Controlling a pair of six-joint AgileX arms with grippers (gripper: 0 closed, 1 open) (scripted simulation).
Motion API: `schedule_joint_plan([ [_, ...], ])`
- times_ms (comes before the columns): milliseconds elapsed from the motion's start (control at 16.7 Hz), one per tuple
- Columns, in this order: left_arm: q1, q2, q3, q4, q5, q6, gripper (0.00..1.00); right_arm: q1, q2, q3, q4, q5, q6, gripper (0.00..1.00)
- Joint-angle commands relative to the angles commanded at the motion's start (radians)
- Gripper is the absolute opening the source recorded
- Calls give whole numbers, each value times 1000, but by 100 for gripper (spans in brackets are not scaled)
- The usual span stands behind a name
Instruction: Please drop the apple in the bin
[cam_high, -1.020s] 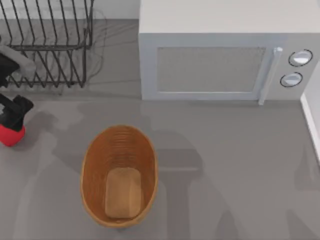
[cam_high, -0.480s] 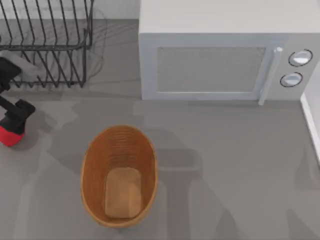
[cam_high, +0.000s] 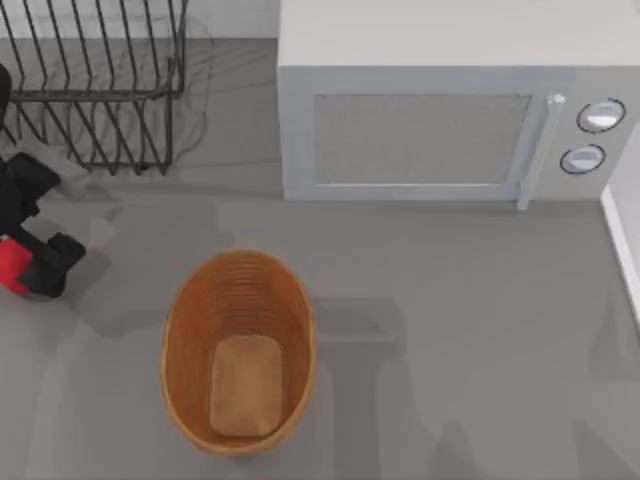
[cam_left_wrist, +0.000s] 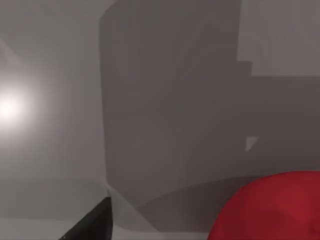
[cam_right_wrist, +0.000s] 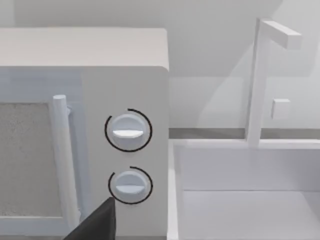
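Observation:
The red apple (cam_high: 9, 266) is at the table's far left edge, mostly covered by my black left gripper (cam_high: 30, 268), which is still open. In the left wrist view the apple (cam_left_wrist: 272, 210) bulges large and close, with one dark fingertip (cam_left_wrist: 95, 225) beside it above the grey table. The bin (cam_high: 240, 352), an oval brown wicker basket with a flat tan bottom, stands empty to the right of the apple. My right arm is parked at the right, and one of its fingertips (cam_right_wrist: 100, 222) sits far off centre in front of the microwave knobs.
A black wire dish rack (cam_high: 95, 85) stands at the back left, just behind my left arm. A white microwave (cam_high: 440, 110) fills the back middle and right. A white sink (cam_right_wrist: 250, 200) lies beside the microwave at the right edge.
My left gripper has swung forward and slightly right over the apple, hiding more of it. The arm looks larger, as if risen. The basket has not moved.

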Motion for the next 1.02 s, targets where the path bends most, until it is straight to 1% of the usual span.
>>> schedule_joint_plan([
  [120, 0, 0, 0, 0, 0, 0, 100, 0, 0, 0, 0, 0, 0, 100],
  [900, 0, 0, 0, 0, 0, 0, 2, 0, 0, 0, 0, 0, 0, 100],
  [960, 0, 0, 0, 0, 0, 0, 0, 0, 0, 0, 0, 0, 0, 100],
  [1020, 0, 0, 0, 0, 0, 0, 0, 0, 0, 0, 0, 0, 0, 100],
])
